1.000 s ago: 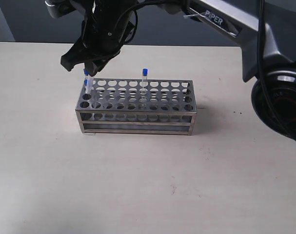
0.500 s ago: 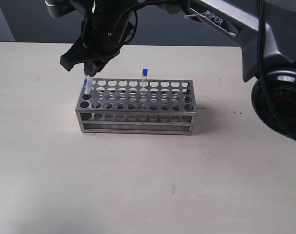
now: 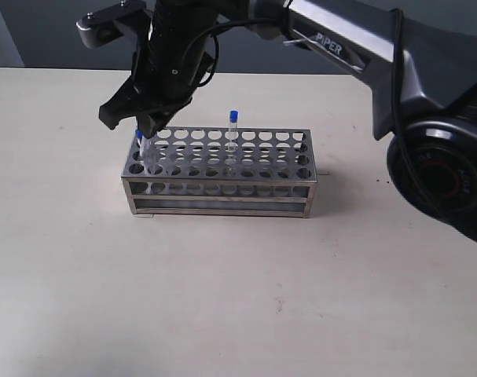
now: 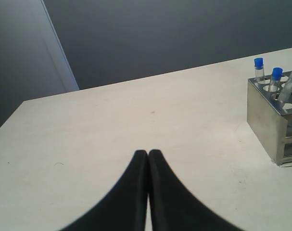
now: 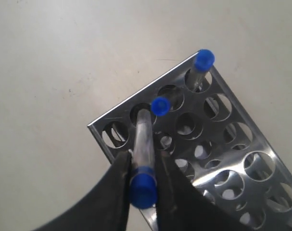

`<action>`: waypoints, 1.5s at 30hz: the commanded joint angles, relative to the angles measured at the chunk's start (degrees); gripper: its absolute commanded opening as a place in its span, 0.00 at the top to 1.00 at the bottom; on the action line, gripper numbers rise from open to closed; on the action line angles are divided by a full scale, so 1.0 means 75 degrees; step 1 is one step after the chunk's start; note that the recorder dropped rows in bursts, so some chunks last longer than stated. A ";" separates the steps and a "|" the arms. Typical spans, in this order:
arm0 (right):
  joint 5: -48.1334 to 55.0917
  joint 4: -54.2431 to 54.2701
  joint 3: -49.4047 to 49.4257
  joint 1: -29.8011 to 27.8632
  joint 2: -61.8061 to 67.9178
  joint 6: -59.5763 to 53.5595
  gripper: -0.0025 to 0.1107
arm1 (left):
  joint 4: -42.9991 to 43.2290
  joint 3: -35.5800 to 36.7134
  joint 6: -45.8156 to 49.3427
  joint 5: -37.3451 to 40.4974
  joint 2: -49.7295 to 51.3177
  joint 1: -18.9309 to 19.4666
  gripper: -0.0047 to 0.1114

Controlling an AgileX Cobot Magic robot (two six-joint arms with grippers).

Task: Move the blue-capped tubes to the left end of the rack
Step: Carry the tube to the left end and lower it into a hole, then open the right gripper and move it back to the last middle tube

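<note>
The steel rack (image 3: 218, 187) stands mid-table. My right gripper (image 3: 141, 122) reaches across over its left end, shut on a blue-capped tube (image 5: 142, 144) just below the cap. That tube tilts, its lower end in a hole of the end row (image 5: 142, 113). Two more blue-capped tubes (image 5: 160, 106) (image 5: 204, 58) stand in the same end row. Another blue-capped tube (image 3: 232, 129) stands in the back row near the middle. My left gripper (image 4: 148, 153) is shut and empty above bare table, well away from the rack's corner (image 4: 266, 115).
The right arm (image 3: 356, 55) slants over the table from its base (image 3: 442, 169) at the right edge. A dark wall lies behind the table's far edge. Bare tabletop lies in front of and left of the rack.
The right gripper has come down a little with its tube, which now sits lower at the rack's left end. The other tubes have not moved.
</note>
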 commanded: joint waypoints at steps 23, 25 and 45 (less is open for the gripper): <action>-0.0739 0.1093 -0.0046 0.0003 0.0674 -0.0392 0.98 | 0.0027 -0.0014 -0.0026 -0.0098 0.0034 -0.0045 0.96; -0.0663 0.1119 -0.0046 0.0003 0.0757 -0.0392 0.98 | 0.0027 -0.0014 -0.0026 -0.0098 0.0034 -0.0045 0.96; -0.0346 0.1544 -0.0063 0.0003 0.0664 -0.0358 0.62 | 0.0027 -0.0014 -0.0026 -0.0098 0.0034 -0.0045 0.96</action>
